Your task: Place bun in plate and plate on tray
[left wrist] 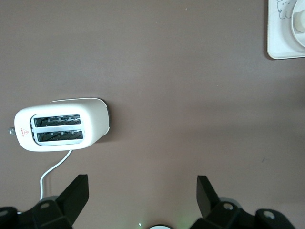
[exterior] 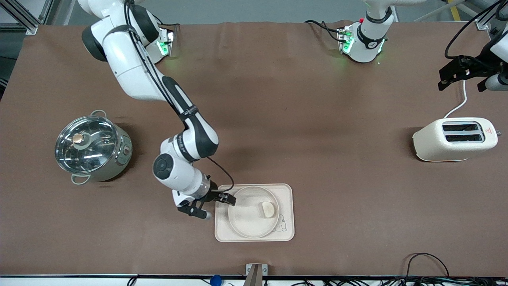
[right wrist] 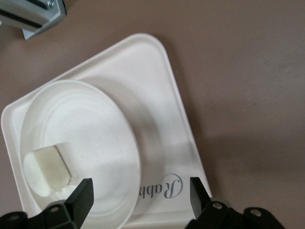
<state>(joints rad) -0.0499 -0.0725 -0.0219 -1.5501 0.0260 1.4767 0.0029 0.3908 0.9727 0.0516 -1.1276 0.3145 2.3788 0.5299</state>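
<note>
The round cream plate (exterior: 246,214) lies on the rectangular "Rabbit" tray (exterior: 286,190), near the front edge of the table. The pale bun (exterior: 268,209) lies in the plate, on the side toward the left arm's end. My right gripper (exterior: 216,207) is open and empty, low over the tray's end toward the right arm. In the right wrist view the gripper (right wrist: 138,195) has its jaws on either side of the plate's rim (right wrist: 136,157) and the tray's script, with the bun (right wrist: 45,169) and the tray (right wrist: 157,95) in sight. My left gripper (exterior: 461,86) waits open and empty over the bare table.
A steel pot with a glass lid (exterior: 92,147) stands toward the right arm's end. A cream toaster (exterior: 455,139) with a white cord stands toward the left arm's end, and it also shows in the left wrist view (left wrist: 62,125). A metal bracket (exterior: 256,272) sits at the front edge.
</note>
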